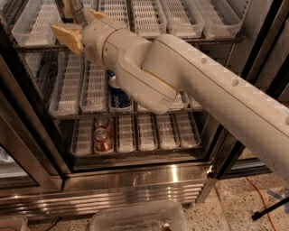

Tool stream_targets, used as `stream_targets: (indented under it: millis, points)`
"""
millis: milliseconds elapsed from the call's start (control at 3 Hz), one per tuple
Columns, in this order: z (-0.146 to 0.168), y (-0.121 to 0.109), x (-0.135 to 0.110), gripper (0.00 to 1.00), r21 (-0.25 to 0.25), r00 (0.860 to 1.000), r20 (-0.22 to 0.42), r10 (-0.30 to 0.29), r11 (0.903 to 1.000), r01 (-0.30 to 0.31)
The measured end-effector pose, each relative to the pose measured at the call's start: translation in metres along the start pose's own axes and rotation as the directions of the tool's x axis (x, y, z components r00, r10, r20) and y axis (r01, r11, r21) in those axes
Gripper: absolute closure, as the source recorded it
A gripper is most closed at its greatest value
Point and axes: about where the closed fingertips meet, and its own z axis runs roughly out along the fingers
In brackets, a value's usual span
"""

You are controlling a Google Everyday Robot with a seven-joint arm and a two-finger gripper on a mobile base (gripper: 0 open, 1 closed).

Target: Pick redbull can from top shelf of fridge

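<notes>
The redbull can (pixel 76 9), slim and partly cut off by the frame's top edge, stands at the left end of the top shelf (pixel 149 20), a row of clear-white slotted trays. My gripper (pixel 74 22) is at that shelf with its tan fingers (pixel 67 36) spread, one on each side of the can's lower part. The fingers do not visibly press on the can. My thick white arm crosses the fridge (pixel 135 180) opening from the lower right and hides much of the middle shelf.
A blue Pepsi can (pixel 117 97) stands on the middle shelf under my arm. Two short red cans (pixel 102 137) sit in a bottom-shelf lane. A dark door frame (pixel 255 67) is on the right, a clear plastic bin (pixel 135 219) and an orange cable (pixel 259 194) lie on the floor.
</notes>
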Motion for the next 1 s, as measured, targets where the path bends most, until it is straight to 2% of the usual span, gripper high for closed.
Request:
stream_targets:
  millis: [333, 1000]
  points:
    - [0.0123, -0.0044, 0.0034, 0.35, 0.012, 1.000, -0.025, 0.009, 0.9999, -0.009]
    - [0.0189, -0.0004, 0.0020, 0.34, 0.001, 1.000, -0.025, 0.008, 1.0000, -0.008]
